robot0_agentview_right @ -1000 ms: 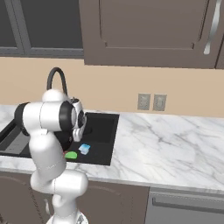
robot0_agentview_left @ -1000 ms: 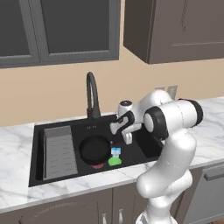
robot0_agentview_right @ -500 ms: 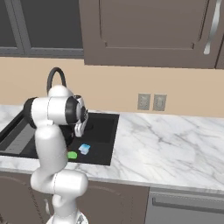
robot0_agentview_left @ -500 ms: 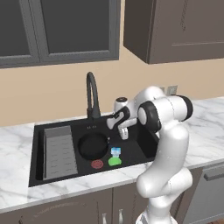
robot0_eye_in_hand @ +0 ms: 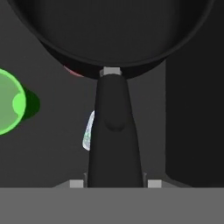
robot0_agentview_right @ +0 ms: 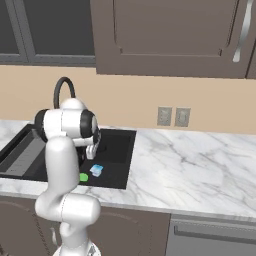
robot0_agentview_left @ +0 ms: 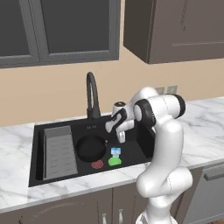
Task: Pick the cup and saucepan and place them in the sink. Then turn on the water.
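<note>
Saucepan (robot0_agentview_left: 91, 148), a round shallow matte black pan, is held up off the floor of the wide rectangular black sink (robot0_agentview_left: 144, 146) set in the white marble surface (robot0_agentview_left: 17, 135), just right of the grey ribbed rack insert (robot0_agentview_left: 59, 151) and above the red drain (robot0_agentview_left: 97, 164). Its short straight black handle (robot0_eye_in_hand: 114, 131) runs up the middle of the hand view toward the pan rim, held low down by the two finger tips (robot0_eye_in_hand: 76, 183) of the gripper (robot0_agentview_left: 120, 136). The small bright green tapered cup (robot0_agentview_left: 115, 161) lies on the sink floor beside the drain, near a small pale blue object (robot0_agentview_left: 115, 151). The tall black gooseneck faucet (robot0_agentview_left: 92, 94) rises behind the basin.
</note>
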